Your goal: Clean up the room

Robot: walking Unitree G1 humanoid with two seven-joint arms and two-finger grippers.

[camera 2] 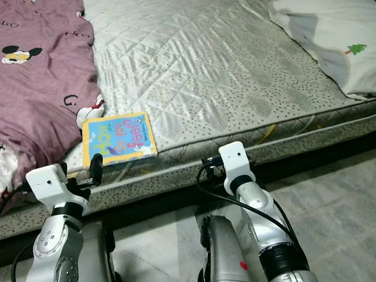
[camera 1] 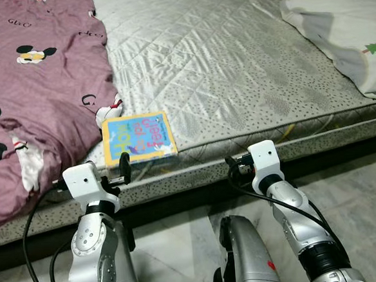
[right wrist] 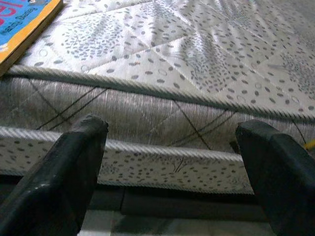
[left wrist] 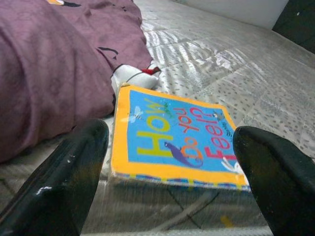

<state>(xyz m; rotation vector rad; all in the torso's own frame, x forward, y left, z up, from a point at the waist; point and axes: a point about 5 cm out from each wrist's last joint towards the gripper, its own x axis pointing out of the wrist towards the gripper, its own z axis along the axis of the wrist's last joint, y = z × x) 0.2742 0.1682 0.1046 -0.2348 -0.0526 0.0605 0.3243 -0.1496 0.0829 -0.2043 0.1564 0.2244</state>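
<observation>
A bare quilted grey mattress spans the scene, with a purple Mickey Mouse blanket heaped over its left side and a white pillow with a small green tree print at the far right. A "How Do You Feel?" children's book lies flat at the mattress's near edge, just right of the blanket. The left gripper hangs near the book, fingers spread wide around nothing. The right gripper, also wide and empty, faces the mattress side, right of the book
</observation>
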